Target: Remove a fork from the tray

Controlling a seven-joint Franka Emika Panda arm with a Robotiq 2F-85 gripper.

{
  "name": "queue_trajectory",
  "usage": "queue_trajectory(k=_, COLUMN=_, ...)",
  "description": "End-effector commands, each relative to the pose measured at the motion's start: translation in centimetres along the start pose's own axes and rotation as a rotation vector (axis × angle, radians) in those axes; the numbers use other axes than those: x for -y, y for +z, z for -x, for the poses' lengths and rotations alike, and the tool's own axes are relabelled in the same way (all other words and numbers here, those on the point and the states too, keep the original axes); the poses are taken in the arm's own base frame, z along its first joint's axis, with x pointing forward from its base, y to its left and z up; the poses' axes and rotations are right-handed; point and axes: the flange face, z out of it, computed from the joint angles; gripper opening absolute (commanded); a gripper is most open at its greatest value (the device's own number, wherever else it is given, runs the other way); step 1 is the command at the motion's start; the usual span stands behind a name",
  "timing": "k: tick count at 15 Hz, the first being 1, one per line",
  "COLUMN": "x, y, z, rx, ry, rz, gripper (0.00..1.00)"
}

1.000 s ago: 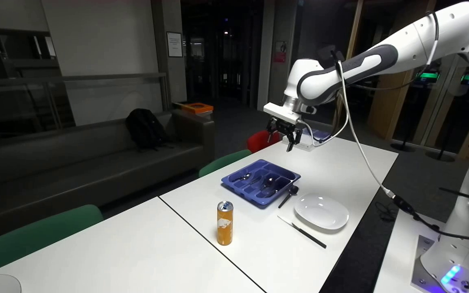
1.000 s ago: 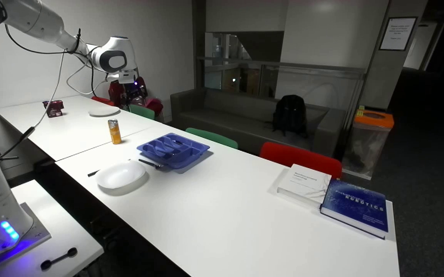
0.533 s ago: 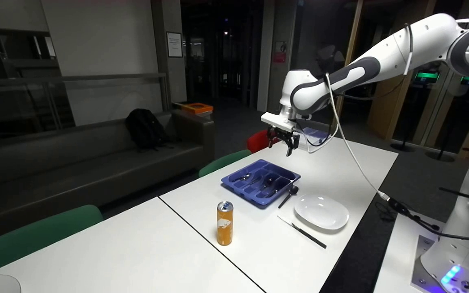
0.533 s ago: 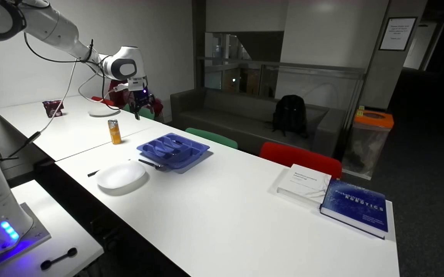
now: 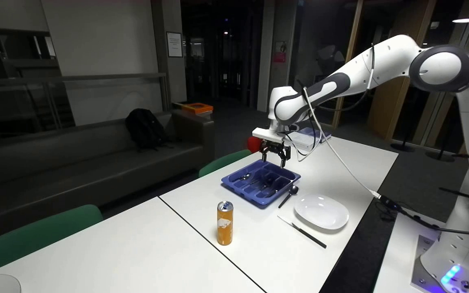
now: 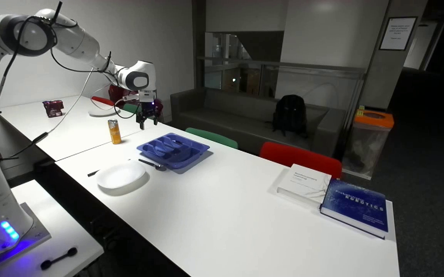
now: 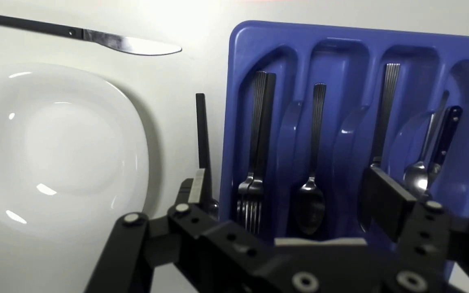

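The blue divided tray (image 5: 260,201) sits on the white table in both exterior views (image 6: 183,163). In the wrist view, the tray (image 7: 340,34) holds two forks (image 7: 254,179) side by side in its leftmost compartment, tines toward the gripper. A spoon (image 7: 310,203) lies in the compartment beside them. My gripper (image 7: 293,186) is open and empty, with its fingers spread wide above the tray. In the wrist view its left finger is left of the tray wall and its right finger covers part of another utensil. The gripper shows above the tray in both exterior views (image 5: 273,162) (image 6: 148,123).
A white plate (image 7: 79,150), a knife (image 7: 108,40) and a black-handled spoon (image 5: 289,196) lie beside the tray. An orange can (image 5: 225,228) stands nearby. Books (image 6: 354,207) lie at the table's far end. More cutlery (image 7: 419,175) fills the tray's right compartments.
The arm has come down and the gripper has dropped but is still well above the tray. It stays open. The tray and cutlery have not moved.
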Motion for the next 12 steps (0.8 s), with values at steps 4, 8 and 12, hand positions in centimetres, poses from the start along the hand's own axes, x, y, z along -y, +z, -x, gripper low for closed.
queue_trajectory(k=4, x=0.9, y=4.5, z=0.3, rx=0.036, ry=-0.044, rz=0.030, gripper=1.00)
queue_trajectory(k=8, x=0.7, y=5.3, z=0.5, rx=0.019, ry=-0.032, rz=0.053, gripper=1.00)
queue_trajectory(k=12, x=1.1, y=4.1, z=0.4, rx=-0.005, ry=-0.027, rz=0.043, gripper=1.00)
